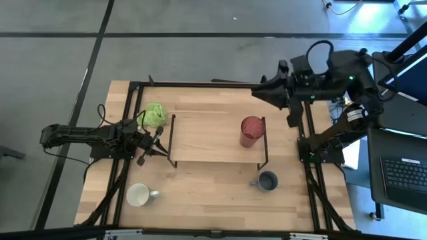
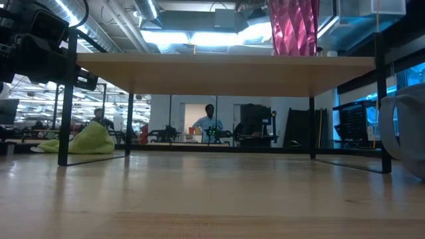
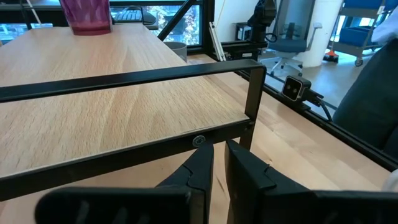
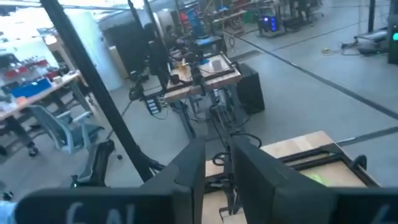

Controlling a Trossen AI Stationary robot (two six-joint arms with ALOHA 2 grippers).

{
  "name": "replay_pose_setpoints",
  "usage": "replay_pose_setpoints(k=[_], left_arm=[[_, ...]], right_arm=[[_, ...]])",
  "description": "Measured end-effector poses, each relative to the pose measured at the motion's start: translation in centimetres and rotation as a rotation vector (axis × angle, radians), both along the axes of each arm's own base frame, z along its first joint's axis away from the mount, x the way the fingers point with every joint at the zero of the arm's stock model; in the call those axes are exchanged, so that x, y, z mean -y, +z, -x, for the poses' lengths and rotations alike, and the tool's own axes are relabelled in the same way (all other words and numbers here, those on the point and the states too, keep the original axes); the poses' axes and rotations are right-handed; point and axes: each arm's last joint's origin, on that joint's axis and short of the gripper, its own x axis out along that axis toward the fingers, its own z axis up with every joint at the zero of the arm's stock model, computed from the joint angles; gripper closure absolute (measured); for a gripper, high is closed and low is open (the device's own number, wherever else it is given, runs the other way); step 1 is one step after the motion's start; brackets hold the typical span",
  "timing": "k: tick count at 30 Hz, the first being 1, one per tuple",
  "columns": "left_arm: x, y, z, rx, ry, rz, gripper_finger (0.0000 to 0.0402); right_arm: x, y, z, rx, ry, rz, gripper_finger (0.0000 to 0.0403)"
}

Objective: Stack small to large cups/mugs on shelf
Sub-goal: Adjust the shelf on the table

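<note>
The low light-wood shelf on black wire legs (image 1: pixel 217 137) carries the tall red tumbler (image 1: pixel 251 131) at its right end. The white mug (image 1: pixel 139 195) and small grey-blue mug (image 1: pixel 267 180) stand on the wooden tabletop (image 1: pixel 213 200) before the shelf, both empty. A green cloth lump (image 1: pixel 155 114) lies beside the shelf's left end. The left gripper (image 1: pixel 160 144), fingers nearly together and empty, sits by the shelf's left legs; the right gripper (image 4: pixel 217 168), likewise narrow and empty, is raised behind the shelf's right end.

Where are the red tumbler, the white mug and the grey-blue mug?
red tumbler (image 1: pixel 251 131), high view, on its open rim, on the shelf (image 1: pixel 207 137).
white mug (image 1: pixel 138 195), high view, inside its bowl.
grey-blue mug (image 1: pixel 267 180), high view, inside its bowl.
</note>
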Motion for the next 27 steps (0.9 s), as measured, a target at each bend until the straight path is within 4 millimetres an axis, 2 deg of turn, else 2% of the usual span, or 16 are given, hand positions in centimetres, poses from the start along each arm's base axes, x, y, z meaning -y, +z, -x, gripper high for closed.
replay_pose_setpoints(k=[4, 8, 12, 14, 18, 21, 23, 25, 27], left_arm=[[0.0, 0.0, 0.0, 0.002, 0.016, -0.004, 0.0367], [-0.4, 0.2, -0.2, 0.024, 0.131, -0.029, 0.0367], [-0.4, 0.5, -0.2, 0.046, 0.162, -0.004, 0.0367], [-0.7, 1.0, -0.3, 0.087, 0.246, 0.015, 0.0367], [-0.8, 3.9, -0.4, 0.219, 0.288, 0.323, 0.0366], [-0.7, 6.9, 0.1, 0.385, 0.238, 0.377, 0.0366], [-0.7, 6.7, -0.1, 0.283, 0.253, 0.35, 0.0366], [-0.8, 5.2, -0.2, 0.061, 0.297, 0.292, 0.0366], [-0.9, 4.2, 0.2, -0.089, 0.346, 0.287, 0.0366]], right_arm=[[-0.3, -0.5, 0.1, -0.057, -0.042, 0.015, 0.0323], [-0.3, -0.9, -0.3, -0.078, -0.059, -0.022, 0.0323], [-0.4, -0.8, -0.3, -0.075, -0.058, -0.027, 0.0324], [-0.4, -0.7, -0.4, -0.062, -0.051, -0.03, 0.0324], [-0.5, -0.3, -0.4, -0.021, -0.044, -0.036, 0.0324], [-0.6, -0.3, -0.4, -0.02, -0.039, -0.02, 0.0324], [-0.6, -0.3, -0.4, -0.021, -0.042, -0.018, 0.0324], [-0.6, -0.3, -0.4, -0.021, -0.045, -0.018, 0.0324], [-0.6, -0.3, -0.4, -0.021, -0.047, -0.017, 0.0324]])
